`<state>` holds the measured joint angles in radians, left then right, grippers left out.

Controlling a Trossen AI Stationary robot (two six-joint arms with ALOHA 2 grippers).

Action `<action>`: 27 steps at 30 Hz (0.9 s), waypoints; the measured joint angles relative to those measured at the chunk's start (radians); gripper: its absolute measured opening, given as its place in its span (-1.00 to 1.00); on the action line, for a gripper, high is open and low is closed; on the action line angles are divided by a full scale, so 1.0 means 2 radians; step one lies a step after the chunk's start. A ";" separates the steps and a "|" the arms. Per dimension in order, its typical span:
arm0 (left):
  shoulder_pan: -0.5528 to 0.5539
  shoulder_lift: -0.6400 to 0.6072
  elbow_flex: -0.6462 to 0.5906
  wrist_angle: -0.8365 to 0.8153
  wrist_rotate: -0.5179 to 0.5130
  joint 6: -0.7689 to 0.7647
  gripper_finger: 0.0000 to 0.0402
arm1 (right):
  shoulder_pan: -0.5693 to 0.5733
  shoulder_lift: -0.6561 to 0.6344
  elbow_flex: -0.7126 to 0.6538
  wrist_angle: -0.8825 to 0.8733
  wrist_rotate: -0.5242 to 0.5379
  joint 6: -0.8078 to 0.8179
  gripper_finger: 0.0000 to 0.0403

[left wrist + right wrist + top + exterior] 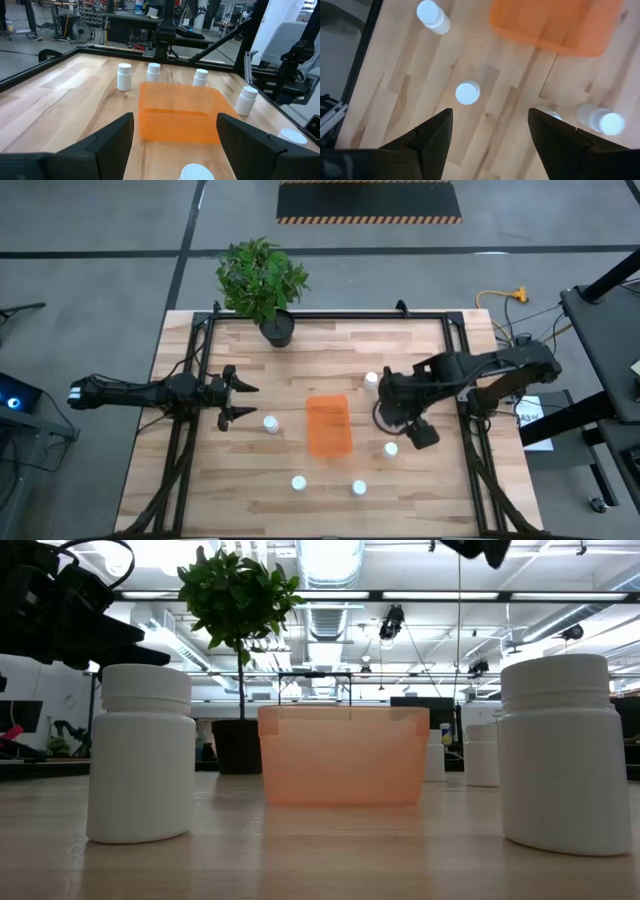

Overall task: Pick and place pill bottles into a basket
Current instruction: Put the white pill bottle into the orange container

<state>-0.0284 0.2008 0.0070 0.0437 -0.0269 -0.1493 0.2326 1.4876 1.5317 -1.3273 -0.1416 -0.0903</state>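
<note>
The orange basket stands at the table's middle. White pill bottles stand upright around it: one on its left, one at its far right, two on its right, two near the front edge. My right gripper hangs open above the table to the right of the basket, pointing steeply down. In the right wrist view its fingers are apart, and a bottle stands on the table beyond them. My left gripper waits open at the left, level, facing the basket.
A potted plant stands at the table's far edge. Black frame rails run along both sides of the wooden top. Bare wood lies between the basket and the near bottles.
</note>
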 joint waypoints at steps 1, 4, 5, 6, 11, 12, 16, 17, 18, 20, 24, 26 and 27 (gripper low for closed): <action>0.000 0.000 0.000 0.000 0.000 0.000 0.33 | 0.004 0.000 -0.009 0.009 0.001 0.008 0.24; 0.000 0.000 0.000 0.000 0.000 0.000 0.33 | 0.018 0.000 -0.036 0.034 0.002 0.035 0.24; 0.000 0.000 0.000 0.000 0.000 0.000 0.33 | 0.023 0.000 -0.044 0.044 0.002 0.047 0.24; 0.000 0.000 0.000 0.000 0.000 0.000 0.33 | 0.027 0.000 -0.051 0.055 0.003 0.059 0.24; 0.000 0.000 0.000 0.000 0.000 0.000 0.33 | 0.057 0.000 -0.093 0.119 0.008 0.102 0.24; 0.000 0.000 0.000 0.000 0.000 0.000 0.33 | 0.063 0.000 -0.101 0.129 0.008 0.112 0.24; 0.000 0.000 0.000 0.000 0.000 0.000 0.33 | 0.082 0.000 -0.129 0.153 0.028 0.147 0.24; 0.000 0.000 0.000 0.000 0.000 0.000 0.33 | 0.086 0.000 -0.135 0.156 0.035 0.152 0.24; 0.000 0.000 0.000 0.000 0.000 0.000 0.33 | 0.089 0.000 -0.140 0.159 0.041 0.156 0.24; 0.000 0.000 0.000 0.000 0.000 0.000 0.33 | 0.095 0.000 -0.149 0.160 0.055 0.162 0.24; 0.000 0.000 0.000 0.000 0.000 0.000 0.33 | 0.098 0.000 -0.164 0.161 0.058 0.162 0.24; 0.000 0.000 0.000 0.000 0.000 0.000 0.33 | 0.098 0.000 -0.171 0.162 0.060 0.162 0.24; 0.000 0.000 0.000 0.000 0.000 0.000 0.33 | 0.098 0.000 -0.175 0.162 0.060 0.162 0.24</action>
<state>-0.0284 0.2008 0.0067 0.0437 -0.0269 -0.1493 0.4278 1.4879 1.1819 -1.0027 -0.0219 0.2341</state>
